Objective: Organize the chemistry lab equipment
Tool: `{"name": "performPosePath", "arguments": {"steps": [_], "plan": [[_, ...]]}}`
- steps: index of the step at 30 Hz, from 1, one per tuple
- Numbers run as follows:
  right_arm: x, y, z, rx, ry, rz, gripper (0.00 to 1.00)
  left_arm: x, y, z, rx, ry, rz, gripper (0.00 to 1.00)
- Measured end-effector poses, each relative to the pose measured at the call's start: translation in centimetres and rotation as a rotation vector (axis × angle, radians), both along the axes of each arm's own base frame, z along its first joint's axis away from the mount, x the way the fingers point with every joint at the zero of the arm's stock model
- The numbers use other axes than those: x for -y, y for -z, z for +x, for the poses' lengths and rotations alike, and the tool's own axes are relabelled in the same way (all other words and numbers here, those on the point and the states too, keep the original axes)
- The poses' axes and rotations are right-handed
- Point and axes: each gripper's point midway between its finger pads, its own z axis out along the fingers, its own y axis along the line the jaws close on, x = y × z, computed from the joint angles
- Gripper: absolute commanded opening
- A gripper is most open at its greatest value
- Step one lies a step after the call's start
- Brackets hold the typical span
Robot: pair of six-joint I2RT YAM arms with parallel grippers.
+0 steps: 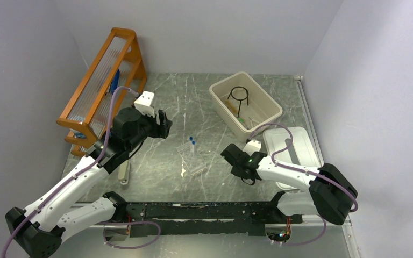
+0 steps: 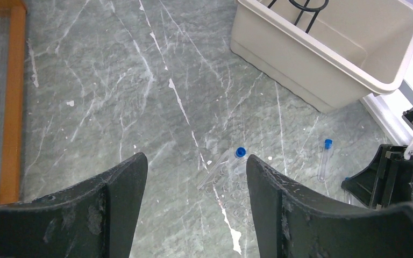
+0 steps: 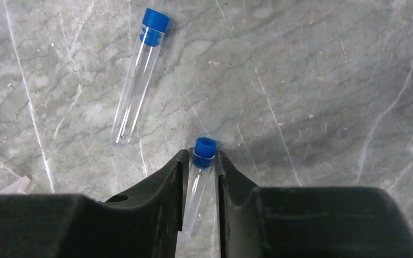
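My right gripper (image 3: pixel 200 161) is low over the table with its jaws closed against a clear blue-capped tube (image 3: pixel 205 150), the cap poking out past the fingertips. A second blue-capped tube (image 3: pixel 138 80) lies loose on the table just beyond it. My left gripper (image 2: pixel 193 161) hangs open above the table with nothing between its fingers. Below it lie another blue-capped tube (image 2: pixel 231 158) and a clear well plate (image 2: pixel 231 188). A black wire ring (image 1: pixel 239 95) sits inside the beige bin (image 1: pixel 271 110).
The orange wooden rack (image 1: pixel 102 80) stands at the back left, close behind my left arm. A white lid (image 1: pixel 301 145) lies right of my right gripper (image 1: pixel 227 156). A pale tool (image 1: pixel 123 173) rests on the table beside my left arm.
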Motion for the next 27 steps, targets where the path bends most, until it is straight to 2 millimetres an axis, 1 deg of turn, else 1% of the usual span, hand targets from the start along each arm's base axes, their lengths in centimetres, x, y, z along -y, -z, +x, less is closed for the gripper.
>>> {"name": "performPosePath", "arguments": {"steps": [5,9,12,13,15,16,18,21,22,23,26,27], "plan": [[-0.3,0.0,0.7,0.021,-0.004,0.022,0.15,0.2,0.1,-0.1,-0.004,0.012,-0.003,0.71],[-0.6,-0.1,1.2,0.077,-0.034,0.065,0.15,0.7,0.3,-0.2,-0.013,0.033,-0.006,0.71],[-0.6,-0.3,1.1,0.119,-0.074,0.104,0.15,1.3,0.4,-0.2,-0.018,0.059,-0.021,0.72],[-0.6,-0.5,1.2,0.13,-0.087,0.111,0.15,1.5,0.5,-0.3,-0.02,0.07,-0.026,0.72],[-1.1,-1.6,1.6,0.175,-0.122,0.142,0.15,2.0,0.7,-0.5,-0.026,0.095,-0.039,0.73],[-1.6,-2.4,2.0,0.205,-0.141,0.165,0.15,2.3,0.8,-0.6,-0.031,0.109,-0.047,0.74],[-2.8,-4.7,2.9,0.279,-0.182,0.219,0.15,3.2,0.8,-0.8,-0.038,0.148,-0.076,0.75],[-4.8,-9.2,4.4,0.406,-0.246,0.306,0.16,4.9,0.7,-1.5,-0.049,0.23,-0.131,0.79],[-5.7,-11.4,5.0,0.466,-0.274,0.347,0.17,5.6,0.5,-1.9,-0.052,0.272,-0.16,0.8],[-6.3,-13.0,5.4,0.509,-0.291,0.374,0.17,6.2,0.3,-2.2,-0.053,0.302,-0.184,0.81],[-8.2,-18.7,6.5,0.656,-0.344,0.469,0.18,7.8,-0.3,-3.2,-0.054,0.393,-0.265,0.8],[-8.6,-20.2,6.7,0.692,-0.355,0.494,0.18,8.2,-0.5,-3.5,-0.057,0.415,-0.288,0.79]]}}
